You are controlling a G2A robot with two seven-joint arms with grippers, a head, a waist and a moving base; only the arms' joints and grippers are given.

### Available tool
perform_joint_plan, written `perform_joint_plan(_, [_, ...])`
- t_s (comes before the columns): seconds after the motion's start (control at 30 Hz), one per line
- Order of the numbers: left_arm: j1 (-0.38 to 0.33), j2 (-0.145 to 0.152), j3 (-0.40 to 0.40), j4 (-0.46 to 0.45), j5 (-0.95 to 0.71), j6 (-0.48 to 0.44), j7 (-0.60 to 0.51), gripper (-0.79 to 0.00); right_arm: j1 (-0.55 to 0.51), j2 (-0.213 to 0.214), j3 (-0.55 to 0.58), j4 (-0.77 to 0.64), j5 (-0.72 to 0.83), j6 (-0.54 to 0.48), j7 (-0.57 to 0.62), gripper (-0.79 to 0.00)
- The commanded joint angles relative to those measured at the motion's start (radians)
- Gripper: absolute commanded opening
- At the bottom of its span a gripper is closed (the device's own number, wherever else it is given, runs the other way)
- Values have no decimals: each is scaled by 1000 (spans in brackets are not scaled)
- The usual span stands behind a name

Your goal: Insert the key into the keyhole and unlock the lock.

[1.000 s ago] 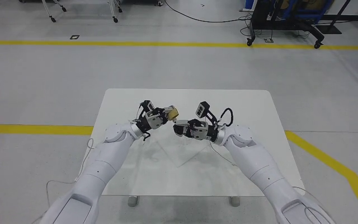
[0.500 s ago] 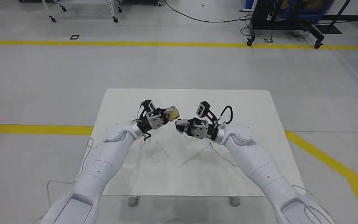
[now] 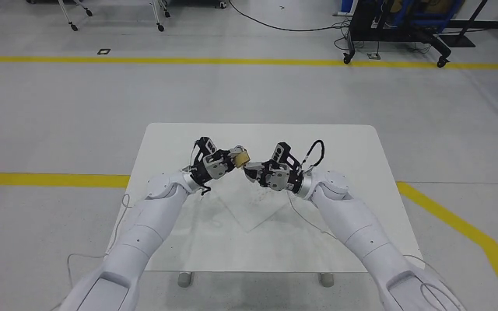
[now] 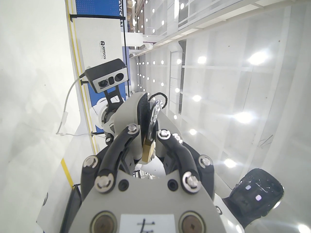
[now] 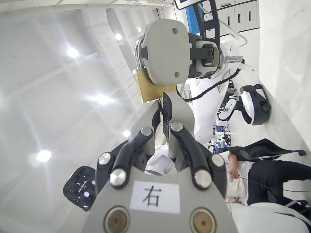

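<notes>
White table (image 3: 173, 146), yellow floor lines (image 3: 233, 60)

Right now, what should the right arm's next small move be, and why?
Probably ease the right gripper toward the padlock: the left gripper holds it, and the right fingertips sit close by its brass body, so insertion looks unfinished.

Grey floor (image 3: 233, 85) with yellow lines (image 3: 156, 59). White surface (image 3: 342, 148). Black wheeled cart (image 3: 393, 31) far right, black cable (image 3: 272, 26) on floor. Bright ceiling lights (image 4: 257, 58) overhead.
</notes>
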Motion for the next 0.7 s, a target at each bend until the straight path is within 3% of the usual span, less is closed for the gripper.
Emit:
perform_joint_plan(0.0, [7, -3, 0, -6, 3, -30, 11, -785, 3, -3, -3, 8, 13, 12, 12, -785])
perform_joint_plan(0.6, [36, -5, -28, -34, 172, -395, 90, -785, 54, -27, -9, 127, 166, 196, 166, -785])
perform_joint_plan(0.67, [39, -5, -26, -37, 182, -397, 95, -785, 58, -28, -9, 135, 163, 190, 168, -785])
